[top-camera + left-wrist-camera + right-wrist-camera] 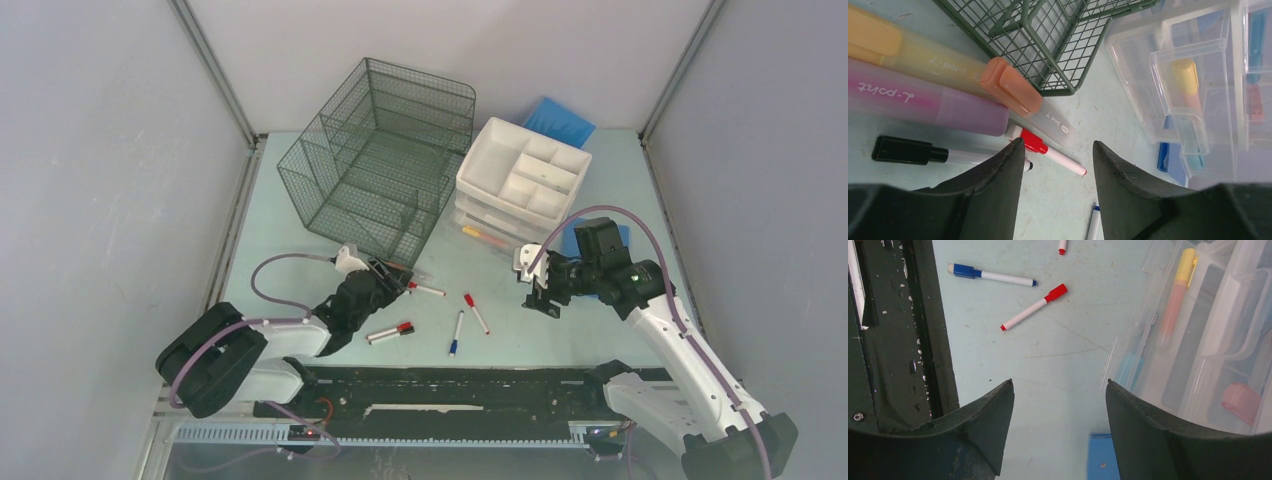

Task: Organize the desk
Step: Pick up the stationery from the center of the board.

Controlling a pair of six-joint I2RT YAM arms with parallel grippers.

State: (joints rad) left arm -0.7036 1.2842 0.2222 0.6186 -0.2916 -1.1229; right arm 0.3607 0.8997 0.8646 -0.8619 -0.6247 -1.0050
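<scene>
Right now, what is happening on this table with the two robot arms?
The left gripper hangs open low over a red-capped white marker near the dark green wire-mesh organizer on the pale mint-green desk. The right gripper hovers open and empty near the white plastic drawer unit. Several pens lie loose; nothing is held.

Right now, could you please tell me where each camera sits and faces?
Top external: above and behind, looking down at the desk; both arms show.
Left wrist: on that arm, facing highlighters; open left gripper shows.
Right wrist: on that arm, facing the desk; open right gripper shows.
Both wrist views share the drawer unit.
</scene>
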